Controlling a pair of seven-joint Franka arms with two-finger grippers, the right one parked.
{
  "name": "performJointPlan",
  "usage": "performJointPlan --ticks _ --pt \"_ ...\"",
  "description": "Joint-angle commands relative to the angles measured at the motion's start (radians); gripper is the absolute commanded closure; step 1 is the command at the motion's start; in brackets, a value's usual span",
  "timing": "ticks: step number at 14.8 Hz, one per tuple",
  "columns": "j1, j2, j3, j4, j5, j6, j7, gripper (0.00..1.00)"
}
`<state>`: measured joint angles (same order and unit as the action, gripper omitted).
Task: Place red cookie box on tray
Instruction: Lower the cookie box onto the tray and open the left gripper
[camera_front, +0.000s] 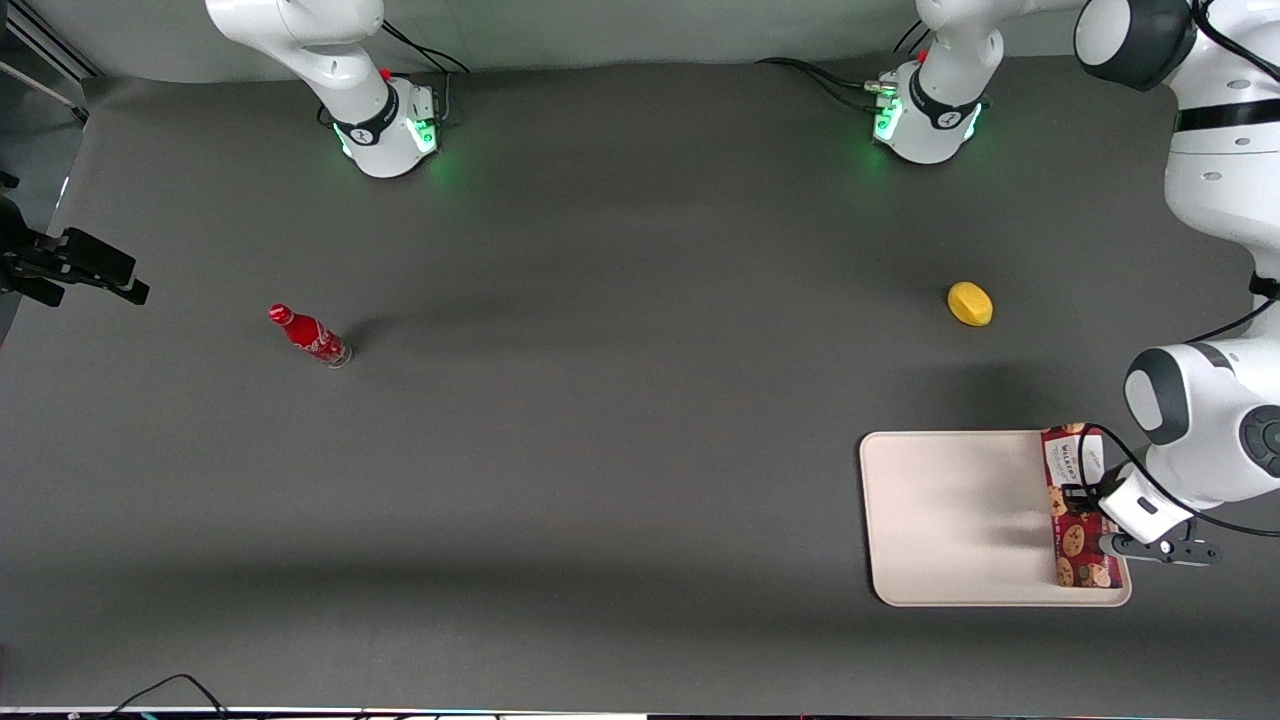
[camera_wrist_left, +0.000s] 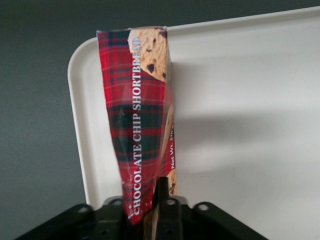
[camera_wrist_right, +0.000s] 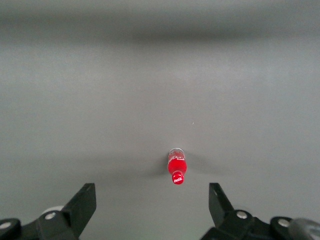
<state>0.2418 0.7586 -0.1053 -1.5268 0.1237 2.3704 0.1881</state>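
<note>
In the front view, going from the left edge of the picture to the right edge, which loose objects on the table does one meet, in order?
Small red bottle → large cream-white rectangular tray → yellow lemon-like object → long dark-red tartan cookie box at the tray's edge, gripped by the left gripper.

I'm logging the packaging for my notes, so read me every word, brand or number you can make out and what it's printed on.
"CHOCOLATE CHIP SHORTBREAD": down the side of the red cookie box, held by the gripper over the tray.
"Net Wt.": same box, the figures after it unreadable.
White label panel on the box: brand too small to read.
Red bottle: white script, unreadable.
Yellow object: no text.
</note>
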Motion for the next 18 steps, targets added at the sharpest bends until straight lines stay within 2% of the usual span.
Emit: performJointPlan --ticks 1,5,7,11,18 --pt "-0.002 0.021 0.004 0.034 0.001 0.01 -0.007 0.0" --pt "-0.01 0.004 0.004 0.06 0.001 -0.025 -0.015 0.0" --pt "-0.015 -0.005 0.004 0.086 0.001 -0.097 -0.012 0.0" --pt "-0.01 -0.048 -0.031 0.187 -0.001 -0.362 -0.012 0.0" --pt "-0.039 -0.29 -0.037 0.178 0.01 -0.739 -0.006 0.0"
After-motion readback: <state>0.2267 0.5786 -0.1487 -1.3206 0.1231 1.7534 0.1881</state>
